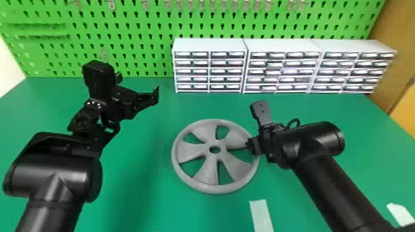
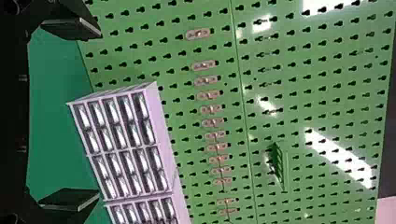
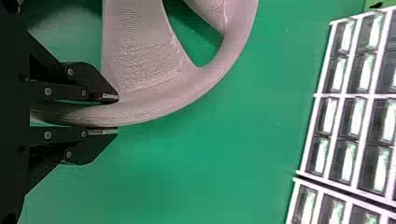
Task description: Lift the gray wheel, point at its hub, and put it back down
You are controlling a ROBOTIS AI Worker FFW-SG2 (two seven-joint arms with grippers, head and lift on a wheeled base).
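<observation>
The wheel [image 1: 213,159] lies nearly flat over the desk [image 1: 339,111], at about 6 o'clock from the drawers [image 1: 213,71]. The right end effector [image 3: 117,114] has its two fingers brought close on the rim [image 3: 173,102], at the wheel's 3 o'clock side, and it seems to hold it. The step in hand is, I would judge, the grip for the lift; whether the wheel is raised already, one cannot tell. Next, the right end effector should carry it up with a firm pinch. Afterwards the left end effector [image 2: 98,114], which is wide apart and holds nothing, would probably make the pointing at the hub [image 1: 214,143].

As for the pose, the right arm [image 1: 333,182] comes in from 5 o'clock, and its wrist is bent across toward 9 o'clock, to the rim. The left arm [image 1: 52,176] rises from 7 o'clock; its end effector is in the air, at 10 o'clock from the hub and well apart from the wheel.
</observation>
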